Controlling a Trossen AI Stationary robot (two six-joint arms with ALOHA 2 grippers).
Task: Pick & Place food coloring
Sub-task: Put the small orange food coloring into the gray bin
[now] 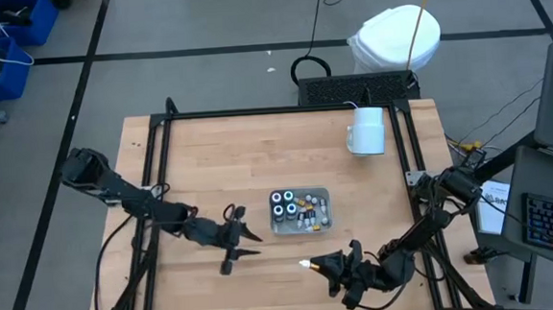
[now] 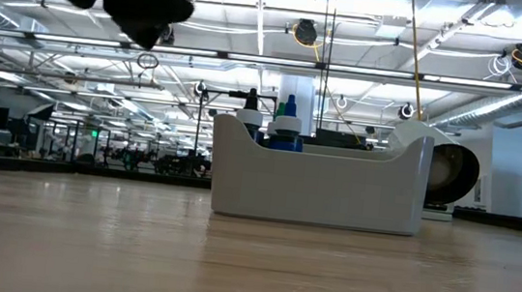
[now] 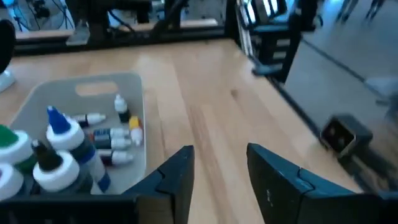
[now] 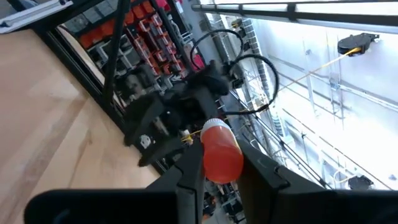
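Right wrist view shows the right gripper (image 4: 214, 171) pinching a tiny red bottle (image 4: 221, 151), held at about five o'clock from the tray (image 1: 301, 229). More white-capped bottles (image 3: 115, 134) and dark pots (image 1: 283, 205) lie inside that tray. At nine o'clock, the left gripper (image 3: 219, 180) is spread, holding nothing.

There is one opaque white plastic tray (image 1: 301, 229) on the table and one white mug (image 1: 366, 130). In the tray I count four dark round pots (image 1: 283, 205) with pale ringed tops, plus a jumble of small dropper bottles (image 1: 311, 211), too tangled to count exactly. One more red bottle (image 4: 221, 151) is off in a gripper. Two robot arms.
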